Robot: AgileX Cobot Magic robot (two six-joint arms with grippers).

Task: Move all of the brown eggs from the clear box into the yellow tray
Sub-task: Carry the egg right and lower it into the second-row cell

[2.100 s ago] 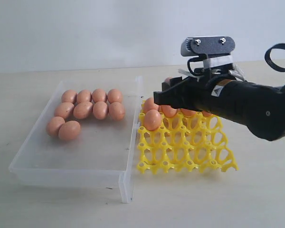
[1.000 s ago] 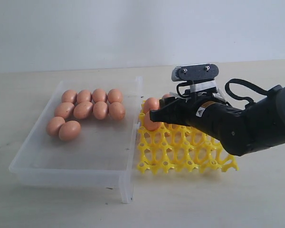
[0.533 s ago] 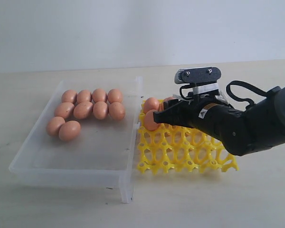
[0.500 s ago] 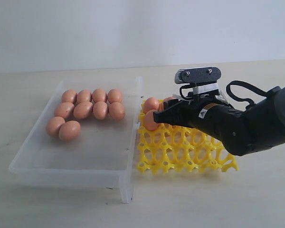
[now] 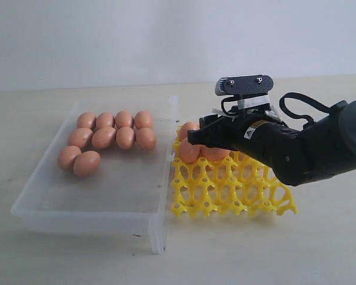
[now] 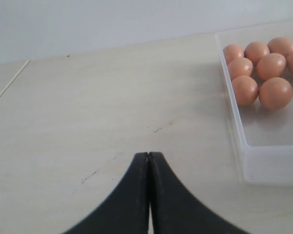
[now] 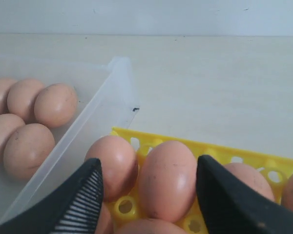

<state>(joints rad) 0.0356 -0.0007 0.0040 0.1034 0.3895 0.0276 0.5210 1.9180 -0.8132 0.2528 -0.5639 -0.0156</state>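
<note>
Several brown eggs (image 5: pixel 125 138) lie clustered at the far end of the clear box (image 5: pixel 95 215) on the left. The yellow tray (image 5: pixel 231 190) sits right of it, with eggs in its back rows. My right gripper (image 5: pixel 203 135) hovers open over the tray's back-left corner. In the right wrist view one egg (image 7: pixel 167 178) rests in a cell between its spread fingers (image 7: pixel 80 197), beside another egg (image 7: pixel 115 163). The left gripper (image 6: pixel 149 154) is shut and empty above bare table; it does not show in the exterior view.
The box's near half (image 5: pixel 121 184) holds no eggs. The tray's front two rows (image 5: pixel 225 199) are unfilled lattice. The box wall (image 7: pixel 95 129) runs close along the tray's left edge. The left wrist view shows the box corner (image 6: pixel 263 163) with eggs (image 6: pixel 275 92).
The right gripper came down over the tray's back-left corner, then rose slightly. A second egg now shows in the second row beside the one that was there. The left arm is unseen earlier.
</note>
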